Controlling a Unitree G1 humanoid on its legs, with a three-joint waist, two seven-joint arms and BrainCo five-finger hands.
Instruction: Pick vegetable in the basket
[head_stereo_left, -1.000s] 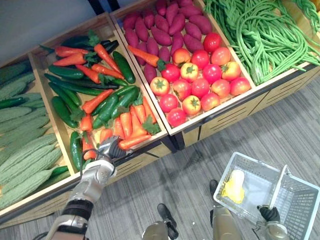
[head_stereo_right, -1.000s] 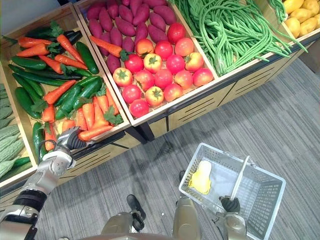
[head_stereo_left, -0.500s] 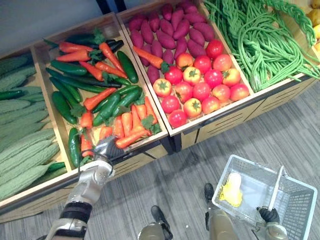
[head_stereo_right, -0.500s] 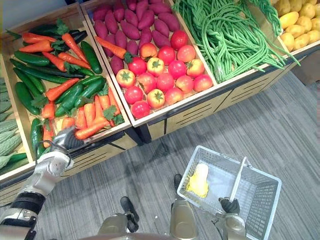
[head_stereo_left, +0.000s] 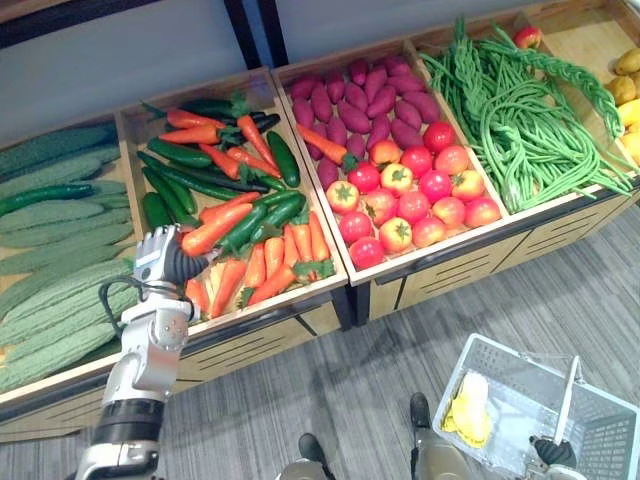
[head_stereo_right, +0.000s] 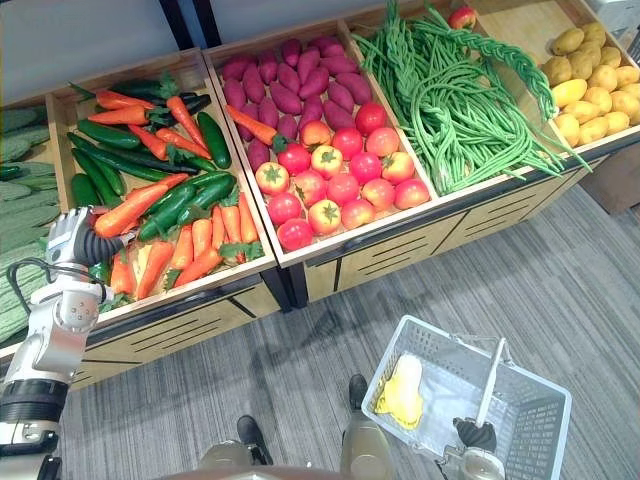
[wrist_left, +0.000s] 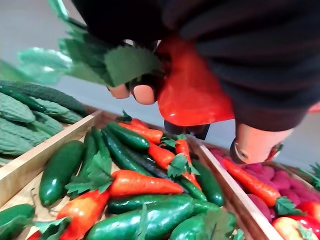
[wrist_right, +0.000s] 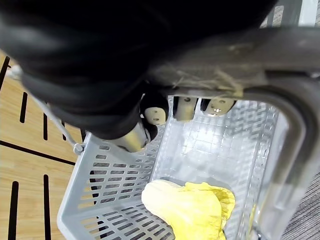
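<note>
Left hand (head_stereo_left: 163, 262) clasps a long orange carrot (head_stereo_left: 218, 227), tip angled toward the middle, over the wooden crate's (head_stereo_left: 280, 312) front-left corner, well left of the grey plastic basket (head_stereo_right: 450, 336) gripped by the right hand (head_stereo_right: 477, 435).

I see wooden stand (head_stereo_left: 268, 318) under left hand (head_stereo_left: 163, 262): carrots (head_stereo_left: 268, 262), cucumbers (head_stereo_left: 180, 155) beneath it; gourds (head_stereo_left: 50, 235) one side; sweet potatoes (head_stereo_left: 335, 103), tomatoes (head_stereo_left: 437, 185), beans (head_stereo_left: 520, 120) the other.

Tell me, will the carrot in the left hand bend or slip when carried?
The carrot is probably stiff: it juts straight from the left hand. Its glossy skin may slip. Its leaves look thin and likely flop.
</note>
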